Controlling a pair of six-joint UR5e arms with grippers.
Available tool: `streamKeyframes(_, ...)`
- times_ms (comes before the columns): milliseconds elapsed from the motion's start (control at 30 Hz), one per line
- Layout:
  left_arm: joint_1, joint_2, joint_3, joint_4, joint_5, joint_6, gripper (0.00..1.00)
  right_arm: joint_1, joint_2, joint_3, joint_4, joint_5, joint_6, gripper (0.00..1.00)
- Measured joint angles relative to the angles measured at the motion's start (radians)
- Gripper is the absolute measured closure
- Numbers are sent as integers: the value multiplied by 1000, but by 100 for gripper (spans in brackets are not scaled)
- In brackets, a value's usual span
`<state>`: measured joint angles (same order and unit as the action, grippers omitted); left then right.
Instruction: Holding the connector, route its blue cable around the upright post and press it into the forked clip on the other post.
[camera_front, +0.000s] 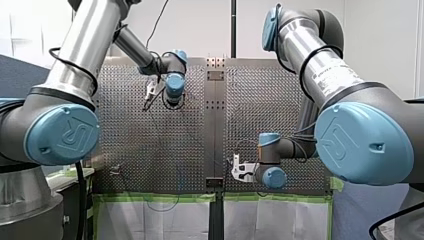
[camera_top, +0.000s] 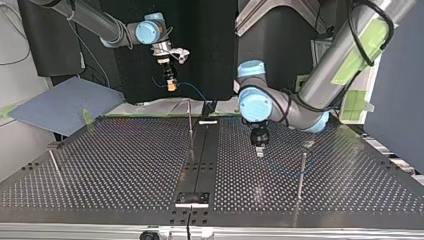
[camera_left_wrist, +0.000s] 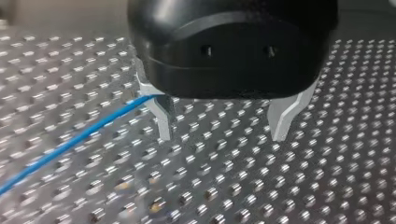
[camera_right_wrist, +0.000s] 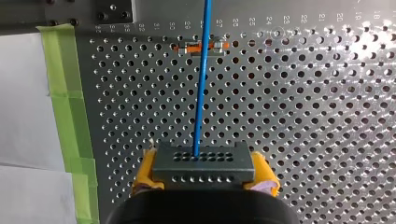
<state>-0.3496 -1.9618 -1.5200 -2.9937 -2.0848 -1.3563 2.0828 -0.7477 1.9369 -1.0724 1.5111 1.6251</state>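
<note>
1. Closest to the eye was the left gripper. Its two metal fingers stood wide apart with nothing between them, tips just above the perforated table.
2. A blue cable slanted in beside one of those fingers, either touching it or passing just behind. I could not tell which.
3. Over at the table's near edge in the front view, the right gripper hung well above the surface. Its yellow pads were clamped on both ends of the connector.
4. That connector was a flat, dark block with two rows of small holes. The single thin cable left one hole and ran straight off toward a small orange fitting on the table.
5. In the top view, the middle post rose near the table's centre line and the right-hand post stood beside the left gripper. Both were too slender for me to say which carried the forked clip. The cable looked wrapped around neither, so the routing seemed yet to begin.
6. The likeliest trouble, to my mind, was the cable snagging on the open left finger once the right arm swung it sideways.
7. A hard pull might also drag the connector askew in the pads.
8. So thin and limp a line could ride up over a post's top, or slide past the fork instead of seating.
</note>
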Motion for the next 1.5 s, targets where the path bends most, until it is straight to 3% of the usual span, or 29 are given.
streamKeyframes(233, -24, -39, -13, 7, -26, 13, 0, 1, 0, 0, -1, 0, 1, 100)
streamKeyframes(767, -61, -87, -56, 93, -56, 15, 0, 8, 0, 0, -3, 0, -1, 100)
streamKeyframes(967, -77, -129, -56, 106, -60, 11, 0, 13, 0, 0, -6, 0, -4, 100)
streamKeyframes(1300, -107, -223, -57, 162, -48, -8, 0, 15, 0, 0, 2, -12, -23, 100)
streamKeyframes(1500, -111, -247, -59, 172, -43, -14, 0, 15, 0, 0, 3, -32, -29, 100)
